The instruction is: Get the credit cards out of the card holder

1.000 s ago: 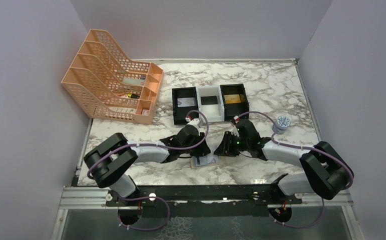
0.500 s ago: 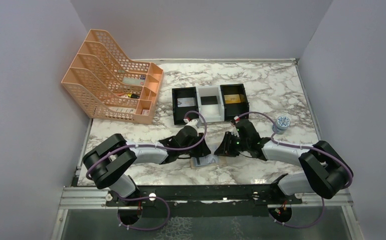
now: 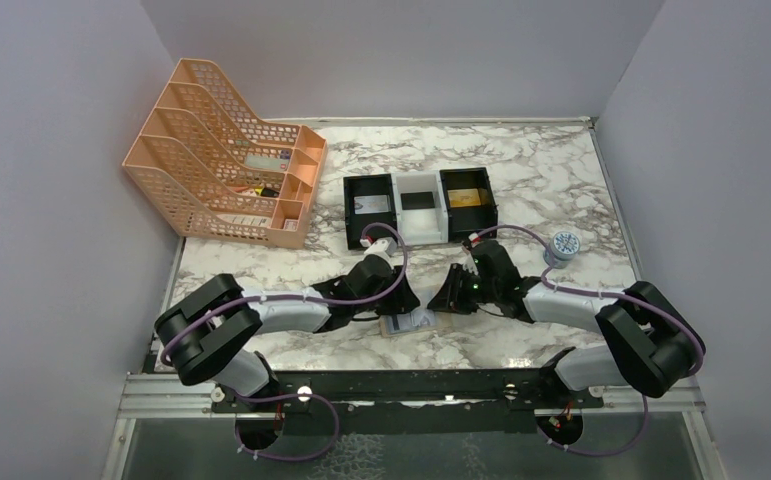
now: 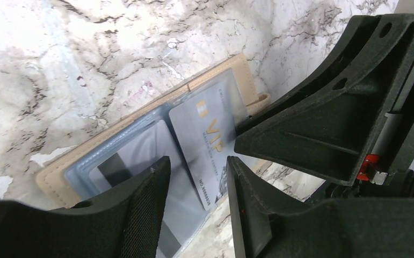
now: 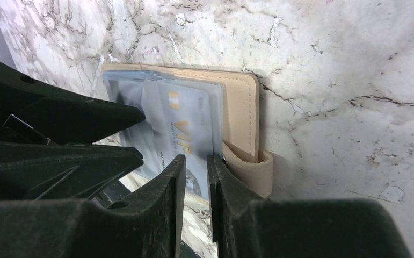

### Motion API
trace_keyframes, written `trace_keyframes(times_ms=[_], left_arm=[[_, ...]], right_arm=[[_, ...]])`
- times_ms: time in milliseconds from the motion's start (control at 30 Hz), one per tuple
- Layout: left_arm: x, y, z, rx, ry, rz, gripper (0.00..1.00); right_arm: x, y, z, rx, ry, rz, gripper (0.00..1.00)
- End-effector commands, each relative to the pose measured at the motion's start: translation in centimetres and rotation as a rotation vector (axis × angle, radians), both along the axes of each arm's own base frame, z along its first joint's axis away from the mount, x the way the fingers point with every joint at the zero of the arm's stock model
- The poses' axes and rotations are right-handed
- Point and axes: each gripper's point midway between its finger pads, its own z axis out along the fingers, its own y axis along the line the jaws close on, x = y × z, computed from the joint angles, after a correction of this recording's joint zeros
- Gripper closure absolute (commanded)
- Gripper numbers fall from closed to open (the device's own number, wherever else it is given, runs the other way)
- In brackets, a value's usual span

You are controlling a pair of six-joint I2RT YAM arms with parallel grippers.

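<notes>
Looking along the left gripper (image 4: 198, 164), I see its two fingers standing apart with a clear gap. The near end of a silver VIP card (image 4: 207, 129) lies flat in that gap, below the tips, and I see neither finger pressing on its faces. Just past those tips the card holder (image 4: 237, 70) lies open and flat on the marble table (image 4: 86, 48). Its tan rim faces outward and its clear sleeves (image 4: 140, 145) face up, with the card sticking out of one sleeve toward me. Across the holder from this gripper sits the right gripper (image 5: 196, 160), with one black fingertip right at the card's edge.

Through the right wrist camera, that gripper's fingers are nearly together, with only a narrow slot between them. The card's lower end runs down into the slot, but I cannot tell whether the fingers clamp it or merely straddle it. Just right of the slot, the holder's tan strap (image 5: 250, 166) loops over the holder's near edge. To the left, the other gripper's black fingers lie over the sleeves.

From above, both grippers meet tip to tip over the holder, about midway across the table. Beyond the fingertips stands a row of three trays (image 3: 420, 205), black, white and black. Well off beyond the left arm is an orange file rack (image 3: 221, 150). A small round blue-and-white object (image 3: 564, 243) sits just past the right arm's wrist.
</notes>
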Motion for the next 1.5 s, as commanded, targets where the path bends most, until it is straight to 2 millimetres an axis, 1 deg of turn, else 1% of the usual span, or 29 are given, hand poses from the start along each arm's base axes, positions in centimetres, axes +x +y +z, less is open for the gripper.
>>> trace_keyframes(times_ms=[0, 167, 267, 433, 500, 667, 800, 900, 1033, 1200, 1367, 1467], left_arm=[[-1.1, 4.7, -4.1, 0.211, 0.051, 0.053, 0.52], [-1.6, 2.2, -3.8, 0.129, 0.061, -0.039, 0.55], [-2.1, 1.7, -4.7, 0.128, 0.099, -0.066, 0.59], [-2.6, 1.6, -5.5, 0.132, 0.13, -0.084, 0.6], [-2.9, 1.3, -5.4, 0.115, 0.135, -0.098, 0.61], [-2.8, 0.6, -4.5, 0.062, 0.12, -0.1, 0.65], [-2.6, -0.2, -3.1, -0.009, 0.098, -0.103, 0.69], [-2.6, -0.8, -2.2, -0.058, 0.102, -0.098, 0.77], [-2.9, -1.6, -1.3, -0.117, 0.12, -0.108, 0.79], [-3.0, -1.7, -0.3, -0.152, 0.112, -0.103, 0.83], [-3.4, -1.6, 0.2, -0.181, 0.132, -0.096, 0.86], [-3.1, -1.4, 0.1, -0.176, 0.123, -0.081, 0.89]], right_arm=[[-1.1, -3.4, -3.5, -0.168, 0.051, -0.065, 0.77], [-1.2, -3.0, -3.4, -0.151, 0.056, -0.039, 0.77], [-1.3, -3.0, -3.4, -0.152, 0.061, -0.043, 0.77], [-1.5, -2.8, -3.1, -0.131, 0.063, -0.04, 0.77], [-1.7, -2.5, -3.0, -0.112, 0.069, -0.03, 0.77], [-1.7, -2.5, -3.2, -0.11, 0.079, -0.041, 0.77], [-1.8, -2.7, -3.4, -0.115, 0.082, -0.054, 0.77], [-1.8, -2.7, -3.4, -0.112, 0.081, -0.056, 0.77], [-1.7, -2.4, -3.3, -0.102, 0.084, -0.051, 0.77], [-1.7, -2.1, -3.1, -0.079, 0.087, -0.054, 0.77], [-1.7, -1.6, -2.8, -0.041, 0.092, -0.053, 0.77], [-1.7, -1.6, -2.7, -0.039, 0.092, -0.058, 0.77]])
